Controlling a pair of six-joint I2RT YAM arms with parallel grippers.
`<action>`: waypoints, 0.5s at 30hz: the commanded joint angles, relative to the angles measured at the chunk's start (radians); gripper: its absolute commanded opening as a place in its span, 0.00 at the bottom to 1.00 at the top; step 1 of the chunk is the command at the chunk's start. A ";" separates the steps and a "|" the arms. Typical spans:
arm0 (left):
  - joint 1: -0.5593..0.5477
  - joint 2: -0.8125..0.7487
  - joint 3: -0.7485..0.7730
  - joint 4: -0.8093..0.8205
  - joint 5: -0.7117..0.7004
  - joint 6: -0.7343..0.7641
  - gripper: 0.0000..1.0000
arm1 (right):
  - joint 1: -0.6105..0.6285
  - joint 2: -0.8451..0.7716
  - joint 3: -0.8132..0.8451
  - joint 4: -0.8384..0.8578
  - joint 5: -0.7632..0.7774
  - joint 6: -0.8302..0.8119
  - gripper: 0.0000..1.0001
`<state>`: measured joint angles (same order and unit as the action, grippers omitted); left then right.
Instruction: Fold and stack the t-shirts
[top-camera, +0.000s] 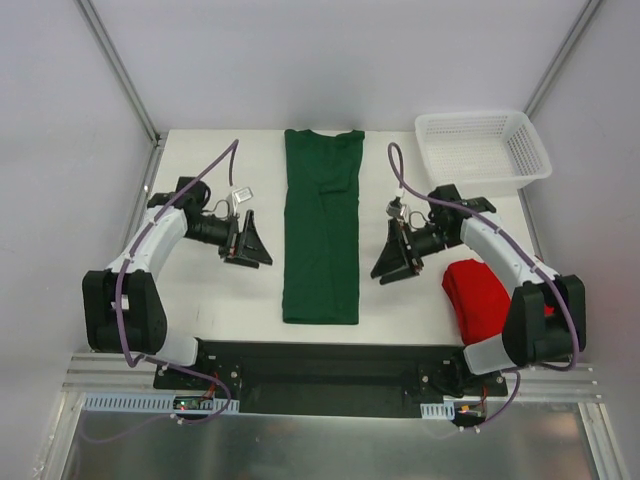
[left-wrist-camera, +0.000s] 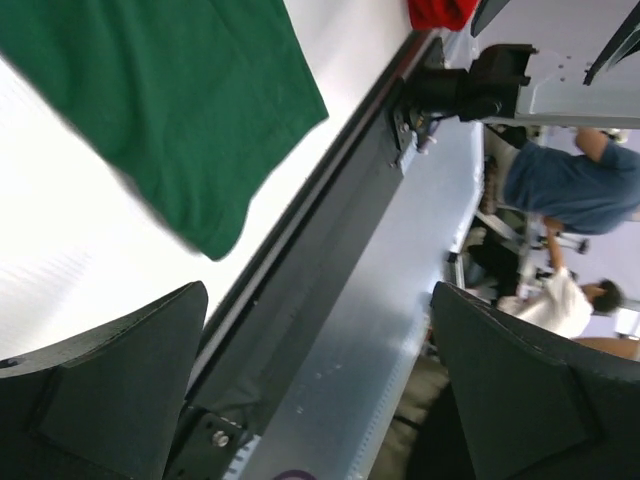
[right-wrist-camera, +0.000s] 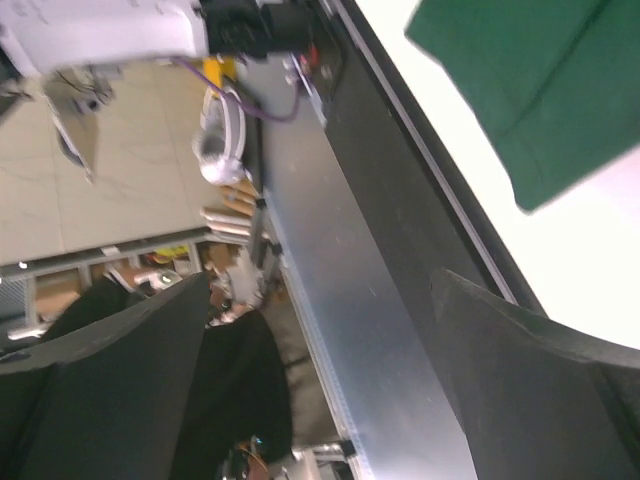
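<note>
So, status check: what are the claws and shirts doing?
Left gripper, right gripper: open, empty. Dark green t-shirt folded into a long strip between them; red t-shirt bunched by right arm. Nothing blocking.

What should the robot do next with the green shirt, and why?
Probably bring both open jaws down to the near hem of the green shirt to fold it in half: it lies as a long strip between the arms, and neither holds anything.
</note>
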<state>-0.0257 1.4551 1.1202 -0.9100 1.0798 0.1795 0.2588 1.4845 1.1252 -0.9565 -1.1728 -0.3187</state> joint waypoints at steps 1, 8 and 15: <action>-0.005 -0.062 -0.120 -0.043 0.132 0.095 0.94 | -0.003 -0.079 -0.099 -0.114 0.044 -0.256 0.97; 0.004 -0.050 -0.174 0.106 0.104 -0.066 0.95 | 0.010 0.056 -0.046 -0.074 0.007 -0.229 0.97; 0.010 0.010 -0.252 0.166 0.221 -0.150 0.97 | 0.011 0.034 -0.181 0.038 -0.091 -0.066 0.97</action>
<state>-0.0242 1.4235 0.9188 -0.7929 1.1793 0.0929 0.2672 1.5414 1.0126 -0.9646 -1.1839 -0.4316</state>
